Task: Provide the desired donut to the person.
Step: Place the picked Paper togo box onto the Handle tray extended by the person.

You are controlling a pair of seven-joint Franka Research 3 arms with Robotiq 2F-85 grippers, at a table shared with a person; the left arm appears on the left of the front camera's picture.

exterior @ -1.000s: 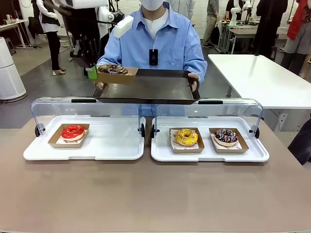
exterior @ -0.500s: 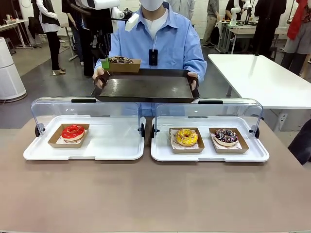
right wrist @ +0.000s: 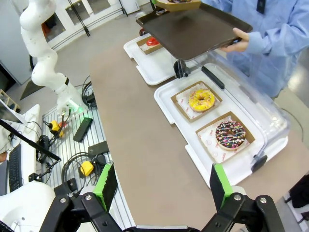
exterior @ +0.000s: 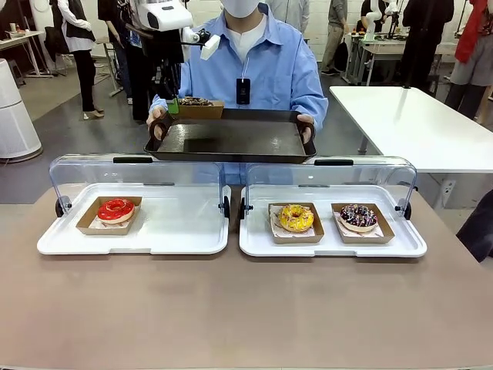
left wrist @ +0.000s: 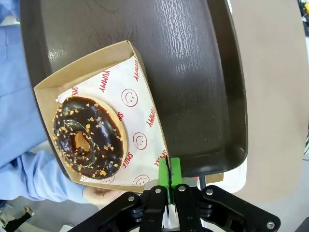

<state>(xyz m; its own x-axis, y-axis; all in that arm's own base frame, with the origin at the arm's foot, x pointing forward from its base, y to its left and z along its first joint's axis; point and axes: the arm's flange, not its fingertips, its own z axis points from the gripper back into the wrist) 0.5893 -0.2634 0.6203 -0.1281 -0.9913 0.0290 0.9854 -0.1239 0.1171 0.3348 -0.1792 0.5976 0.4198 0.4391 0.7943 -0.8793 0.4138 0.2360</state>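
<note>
Left gripper (left wrist: 169, 171) pinches the carton (left wrist: 86, 66) of the chocolate donut (exterior: 194, 101) over the ten o'clock corner of the person's (exterior: 266, 65) dark tray (exterior: 231, 142). Right gripper (right wrist: 164, 186) hangs spread and empty. Clear lids (exterior: 139, 176) stand between robot and tray, with the red donut (exterior: 115, 209) at eight o'clock and the yellow donut (exterior: 296, 217) and sprinkled donut (exterior: 357, 216) at four.

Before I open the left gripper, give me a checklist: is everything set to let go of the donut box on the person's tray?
1. Left gripper shut on the cardboard box rim: ok.
2. Chocolate donut lying flat in the box: ok.
3. Box over the dark tray, near one corner: ok.
4. Box bottom resting fully on the tray floor: cannot tell.
5. Person holding the tray level, hands at both ends: ok.
6. Right gripper open above the table, away from the handover: ok.
</note>
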